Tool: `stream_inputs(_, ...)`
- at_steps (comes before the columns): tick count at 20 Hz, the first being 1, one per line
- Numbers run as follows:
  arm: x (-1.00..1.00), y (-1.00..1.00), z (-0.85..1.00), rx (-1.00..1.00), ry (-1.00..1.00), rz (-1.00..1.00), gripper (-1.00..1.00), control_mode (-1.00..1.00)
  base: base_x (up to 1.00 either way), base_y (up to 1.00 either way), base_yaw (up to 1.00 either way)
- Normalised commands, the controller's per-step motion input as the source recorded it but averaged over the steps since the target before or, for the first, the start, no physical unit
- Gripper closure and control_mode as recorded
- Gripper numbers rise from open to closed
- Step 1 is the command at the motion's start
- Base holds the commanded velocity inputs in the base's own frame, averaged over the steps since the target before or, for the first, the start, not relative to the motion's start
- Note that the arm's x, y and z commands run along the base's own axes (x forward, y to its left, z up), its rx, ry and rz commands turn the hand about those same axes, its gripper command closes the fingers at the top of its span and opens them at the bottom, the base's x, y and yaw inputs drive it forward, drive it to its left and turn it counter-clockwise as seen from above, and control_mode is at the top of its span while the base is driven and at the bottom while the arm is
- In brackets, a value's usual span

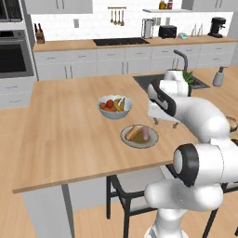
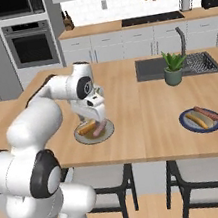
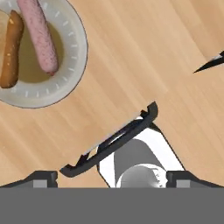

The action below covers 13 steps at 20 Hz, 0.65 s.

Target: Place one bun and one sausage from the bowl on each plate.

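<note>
A pale wood-grain finish, smooth and matt, is seen on the island counter. The grey plate looks like matt ceramic, faintly speckled at the rim. The sausage appears mottled and matt. The robot arm is shelled in glossy white plastic

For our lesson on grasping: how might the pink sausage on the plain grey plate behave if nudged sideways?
The pink sausage is a rounded cylinder, so it would probably roll. The plain grey plate has a shallow rim that may stop it. The brown bun beside it might block rolling that way.
</note>
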Motion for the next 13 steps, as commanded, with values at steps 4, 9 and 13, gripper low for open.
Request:
stream_inputs(4,-1.0,-0.89,0.28,0.0,0.17,-0.15,-1.0,-1.0,0.0,0.0,0.0)
stream_inputs(9,-1.0,-1.0,-0.03,0.0,0.24,-0.14,-1.0,-1.0,0.0,0.0,0.0)
stream_inputs(13,-1.0,-1.0,-0.39,0.0,0.09,-0.09,-1.0,-1.0,0.0,0.0,0.0)
